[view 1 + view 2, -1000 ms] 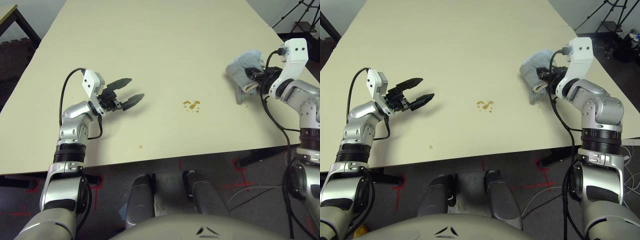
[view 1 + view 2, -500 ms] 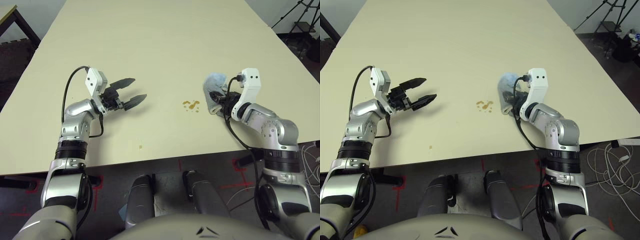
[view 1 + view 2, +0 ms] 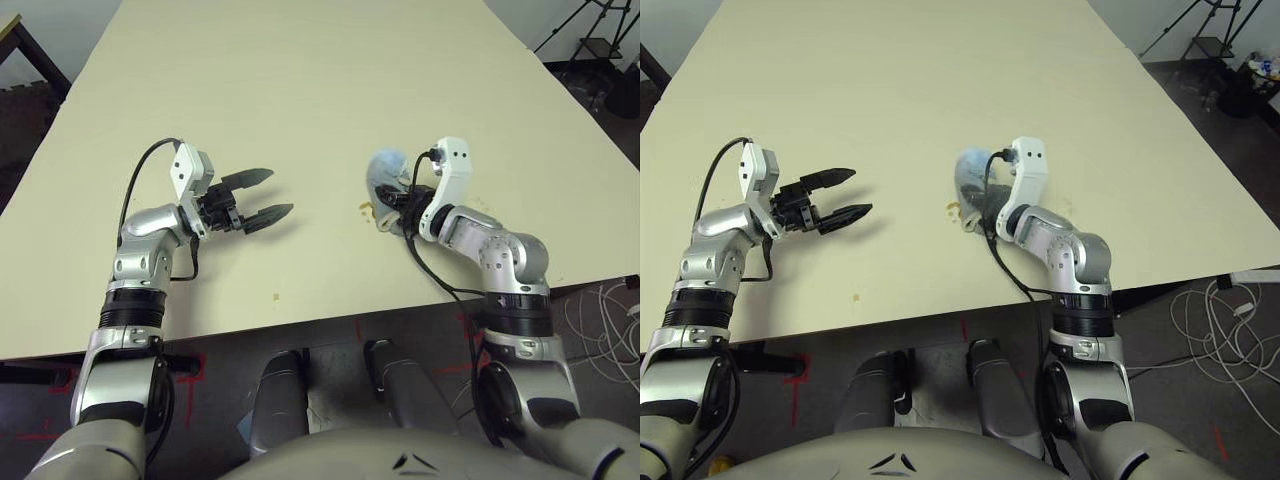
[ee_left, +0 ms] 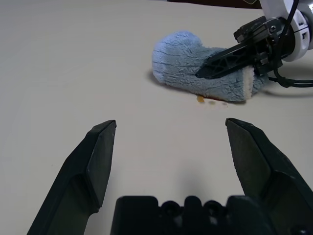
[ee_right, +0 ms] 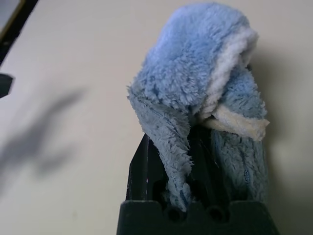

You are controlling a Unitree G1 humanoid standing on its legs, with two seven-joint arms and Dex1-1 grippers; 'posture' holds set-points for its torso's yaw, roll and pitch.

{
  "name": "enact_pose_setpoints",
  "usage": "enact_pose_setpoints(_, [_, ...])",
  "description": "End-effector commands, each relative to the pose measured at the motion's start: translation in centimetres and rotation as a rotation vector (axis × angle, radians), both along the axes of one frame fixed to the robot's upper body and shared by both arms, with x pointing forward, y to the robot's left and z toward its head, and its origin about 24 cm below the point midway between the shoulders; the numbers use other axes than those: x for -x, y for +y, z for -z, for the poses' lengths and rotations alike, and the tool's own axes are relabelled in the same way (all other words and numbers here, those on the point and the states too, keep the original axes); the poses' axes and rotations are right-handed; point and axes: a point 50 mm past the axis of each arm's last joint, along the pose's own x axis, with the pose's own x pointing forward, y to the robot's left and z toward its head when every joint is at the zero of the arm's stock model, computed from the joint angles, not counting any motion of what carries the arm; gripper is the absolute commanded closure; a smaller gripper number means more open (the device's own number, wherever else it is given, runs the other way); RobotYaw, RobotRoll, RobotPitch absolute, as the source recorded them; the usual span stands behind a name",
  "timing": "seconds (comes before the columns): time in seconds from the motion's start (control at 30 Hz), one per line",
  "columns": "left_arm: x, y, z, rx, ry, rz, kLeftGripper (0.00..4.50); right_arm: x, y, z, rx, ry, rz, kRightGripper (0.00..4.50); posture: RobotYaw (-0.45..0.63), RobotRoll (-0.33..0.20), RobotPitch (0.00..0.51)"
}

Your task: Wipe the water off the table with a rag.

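The blue-grey rag (image 3: pixel 383 172) with its cream hem lies bunched on the pale table (image 3: pixel 300 70) near the middle. My right gripper (image 3: pixel 395 203) is shut on the rag (image 5: pixel 195 73) and presses it onto the surface. The cloth covers most of the water. A small amber trace (image 3: pixel 364 208) shows at the rag's near edge, and droplets (image 4: pixel 200 99) lie beside the rag (image 4: pixel 195 68). To the left, apart from the rag, my left gripper (image 3: pixel 280 192) hovers open with nothing between its fingers (image 4: pixel 100 152).
A tiny tan speck (image 3: pixel 279 295) sits near the table's front edge. A smaller dark-framed table (image 3: pixel 15 25) stands at the far left, a tripod (image 3: pixel 590 30) at the far right. Cables (image 3: pixel 605 310) lie on the floor to the right.
My right gripper has carried the rag leftward from the table's right edge onto the amber splotches, now mostly covered. The left gripper has stayed open and nearly still.
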Motion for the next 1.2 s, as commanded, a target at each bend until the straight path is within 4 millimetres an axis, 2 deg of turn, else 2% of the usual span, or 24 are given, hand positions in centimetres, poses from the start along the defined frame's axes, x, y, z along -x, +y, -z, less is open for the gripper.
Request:
enact_pose_setpoints(0.03, [0.3,0.1,0.0,-0.014,0.005,0.008,0.00,1.1,2.5,0.2,-0.034,0.034,-0.143,4.34,-0.13,0.000,0.177])
enact_pose_setpoints(0.23, [0.4,0.1,0.0,-0.015,0.006,0.004,0.00,1.5,4.1,-0.2,-0.062,0.032,-0.212,4.34,-0.13,0.000,0.177])
enact_pose_setpoints(0.43, [0.3,0.0,0.1,-0.013,0.005,0.005,0.00,0.9,3.5,-0.4,-0.048,0.014,-0.183,4.34,-0.13,0.000,0.173])
enact_pose_setpoints(0.7, [-0.1,-0.7,0.2,-0.007,0.003,0.016,0.00,-0.7,-1.4,-1.0,0.063,-0.050,-0.060,4.34,-0.16,0.000,0.167])
enact_pose_setpoints(0.87, [-0.6,-1.0,0.2,-0.004,-0.001,0.025,0.00,-1.4,-5.4,-1.6,0.176,-0.088,0.000,4.34,-0.18,0.000,0.165])
enact_pose_setpoints(1.2, [-0.8,-1.1,0.2,-0.002,-0.007,0.031,0.00,-0.9,-11.8,-1.2,0.359,-0.100,0.115,4.34,-0.19,0.000,0.165])
